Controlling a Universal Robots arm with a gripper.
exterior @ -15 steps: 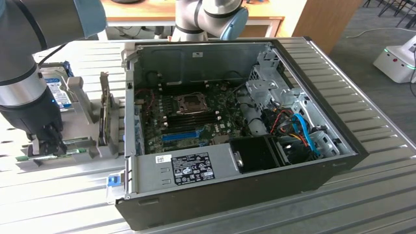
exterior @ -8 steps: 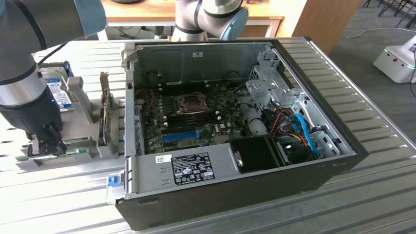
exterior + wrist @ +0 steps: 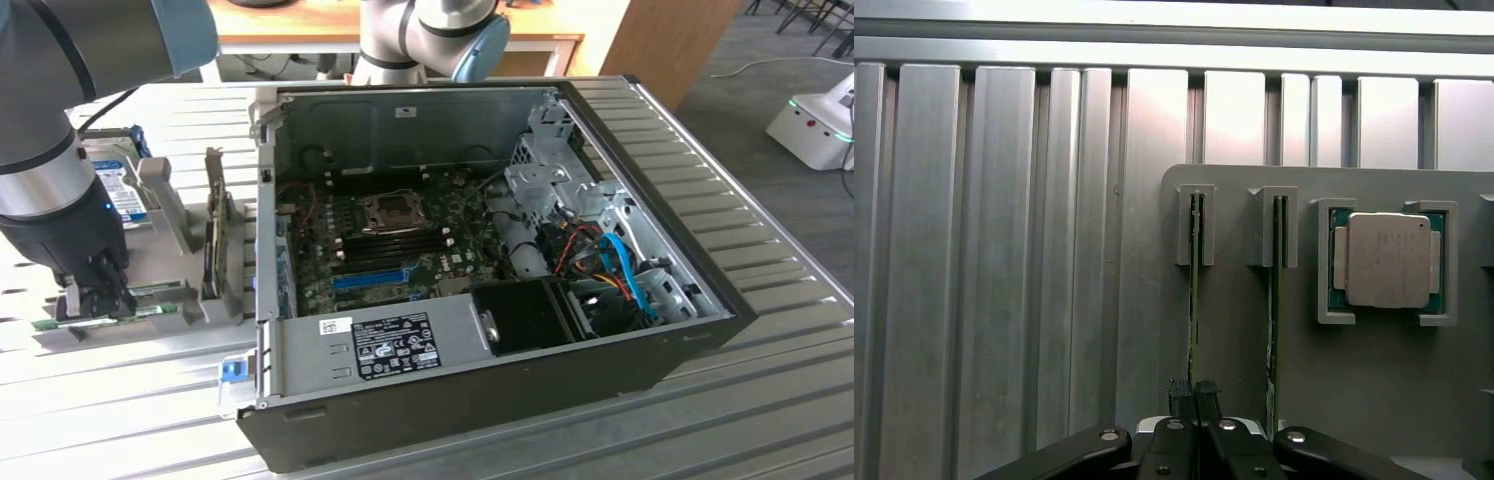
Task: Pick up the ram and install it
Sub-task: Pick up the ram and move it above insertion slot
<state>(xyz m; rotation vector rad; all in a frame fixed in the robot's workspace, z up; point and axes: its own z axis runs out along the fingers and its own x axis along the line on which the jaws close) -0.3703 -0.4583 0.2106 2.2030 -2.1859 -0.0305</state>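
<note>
1. At the exterior view's left edge, the gripper (image 3: 96, 300) is down over a gray holder (image 3: 54, 338) on the ribbed metal table (image 3: 134, 420); the arm rises straight up above it.
2. The jaws are pinched almost fully together; the black fingertips (image 3: 1179, 395) press from either side on the thin upper edge of the ram (image 3: 1194, 280), so the stick sits right between them, gripped near its middle.
3. The ram stands on its long edge in the holder, its narrow edge turned toward the wrist camera; its long axis runs straight away from the gripper to a gray clip (image 3: 1195, 225) that cradles the far end, in line with the ribs of the table.
4. Just beside it, a second stick (image 3: 1275, 290) stands the same way, parallel and apart from the first, with no finger touching it.
5. Farther along the holder, a processor (image 3: 1387, 260) lies flat in a square pocket, silver lid up on a green board; I cannot make out any print on the lid.
6. Behind the holder in the exterior view, a hard drive (image 3: 123, 195) stands upright; its blue and white label is too small to read.
7. To the exterior view's right lies the open computer case (image 3: 467, 410), well apart from the ram; a black label (image 3: 394, 345) on its metal box carries lines of print and marks, none readable; a blue slot (image 3: 371, 279) shows on the board inside.
</note>
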